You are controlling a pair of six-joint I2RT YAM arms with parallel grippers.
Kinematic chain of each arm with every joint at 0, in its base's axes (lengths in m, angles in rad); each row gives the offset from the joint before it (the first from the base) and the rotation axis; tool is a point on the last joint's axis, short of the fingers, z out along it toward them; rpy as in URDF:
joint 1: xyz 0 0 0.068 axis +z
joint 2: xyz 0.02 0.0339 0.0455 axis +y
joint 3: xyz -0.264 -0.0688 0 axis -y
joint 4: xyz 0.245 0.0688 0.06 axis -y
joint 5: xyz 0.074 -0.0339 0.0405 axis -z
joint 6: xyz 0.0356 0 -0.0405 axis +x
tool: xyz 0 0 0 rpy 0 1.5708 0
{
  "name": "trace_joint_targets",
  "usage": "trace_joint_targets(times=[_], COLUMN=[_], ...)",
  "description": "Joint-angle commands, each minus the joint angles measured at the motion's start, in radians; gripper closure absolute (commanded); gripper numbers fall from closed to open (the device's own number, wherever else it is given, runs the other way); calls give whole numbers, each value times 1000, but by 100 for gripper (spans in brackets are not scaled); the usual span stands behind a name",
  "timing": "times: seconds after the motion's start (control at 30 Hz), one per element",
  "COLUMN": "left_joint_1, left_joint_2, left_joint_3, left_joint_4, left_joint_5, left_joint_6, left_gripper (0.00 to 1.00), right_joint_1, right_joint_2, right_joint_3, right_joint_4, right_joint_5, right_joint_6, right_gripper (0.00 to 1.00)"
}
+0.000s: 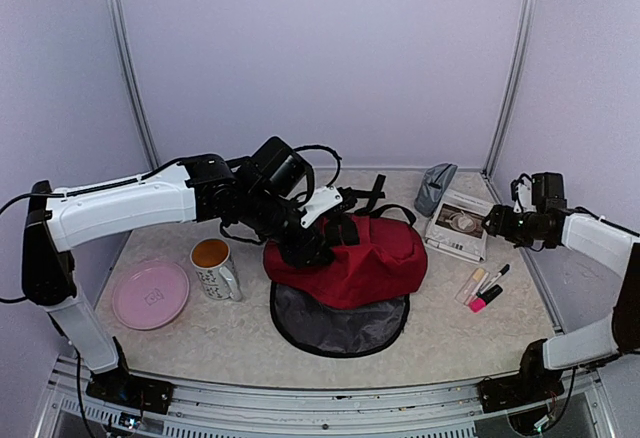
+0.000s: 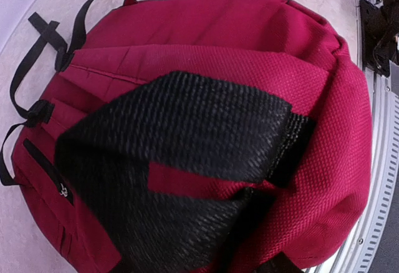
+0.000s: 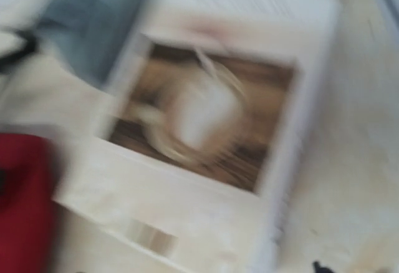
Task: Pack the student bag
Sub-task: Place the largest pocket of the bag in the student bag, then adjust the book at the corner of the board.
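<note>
The student bag point(image 1: 350, 263), dark red with black straps, lies in the middle of the table with a grey panel point(image 1: 340, 330) spread out at its near side. My left gripper point(image 1: 305, 250) is down on the bag's left top. The left wrist view is filled by the bag point(image 2: 262, 42) and its black webbing strap; no fingers show there. My right gripper point(image 1: 493, 224) hovers at the right edge of a white book point(image 1: 458, 226). The right wrist view is blurred and shows the book point(image 3: 206, 117) close below, without fingers.
A grey pouch point(image 1: 434, 188) lies behind the book. Highlighters and a pen point(image 1: 485, 288) lie right of the bag. A white mug point(image 1: 214, 268) and a pink plate point(image 1: 150, 295) stand at the left. Metal posts and purple walls close off the back.
</note>
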Motion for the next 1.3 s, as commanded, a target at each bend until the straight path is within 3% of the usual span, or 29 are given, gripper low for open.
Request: trace_joint_targets(times=[0.0,0.07,0.13,0.3,0.43,0.6,0.73,1.03,1.27], left_joint_1=[-13,-11,-10,-6,37,110,116,127,131], left_joint_2=[-25,-38,-45,-49,-55,-85,-35,-52,-91], left_joint_3=[4,4,4,11,42,89,130,80,30], left_joint_4=[-1,-2,-4,8,4,85,120,174,161], left_joint_5=[64,60,62,73,134,278,293,287,268], left_joint_6=[8,6,6,21,18,-57,-102,-115,-104], left_gripper=[50,44,40,33,28,20,19,15,15], right_joint_1=[-28,-28,-28,-28,-28,-28,-24,306,466], right_joint_2=[121,143,147,150,168,175,261,470,687], right_joint_3=[-30,-41,-54,-87,-86,-25,84,340,509], right_joint_4=[51,39,22,-1,13,52,37,-58,-95], right_joint_5=[29,82,127,120,41,-19,14,425,680], right_joint_6=[21,-5,-29,-77,-105,-68,-66,-71,-48], right_gripper=[24,40,48,53,48,24,23,23,21])
